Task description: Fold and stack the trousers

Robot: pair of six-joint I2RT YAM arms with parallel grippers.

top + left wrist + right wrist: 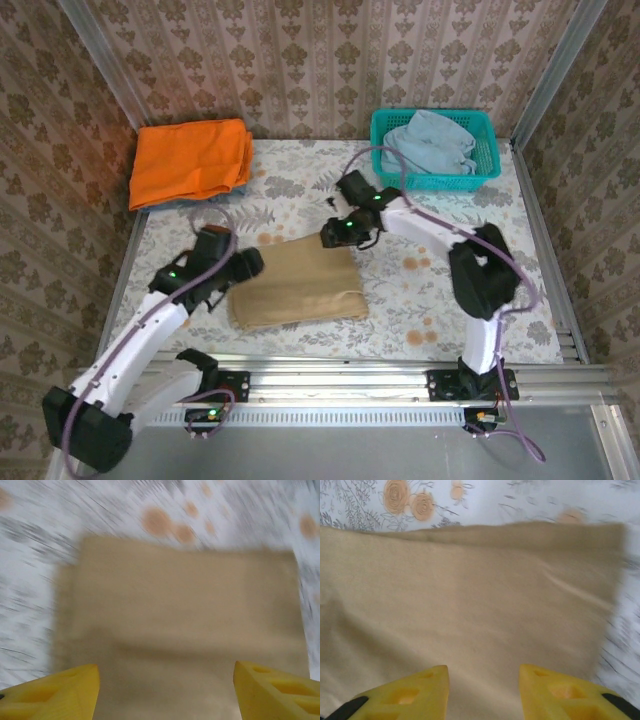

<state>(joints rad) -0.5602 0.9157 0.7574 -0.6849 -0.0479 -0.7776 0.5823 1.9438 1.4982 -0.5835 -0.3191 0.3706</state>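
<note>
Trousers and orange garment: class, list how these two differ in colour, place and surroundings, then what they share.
Colour: the trousers are tan, the orange garment bright orange.
Place: the trousers lie mid-table near the arms, the orange garment in the far left corner.
Surroundings: the left gripper and right gripper hover at the trousers; neither is near the orange garment.
Shared: both lie folded flat.

The folded tan cloth trousers (297, 282) look soft and matt on the smooth, flower-printed table covering (440, 300). At the far right corner the teal plastic basket (486, 150) is hard lattice. The bright orange cloth garment (190, 160) is matt.
</note>
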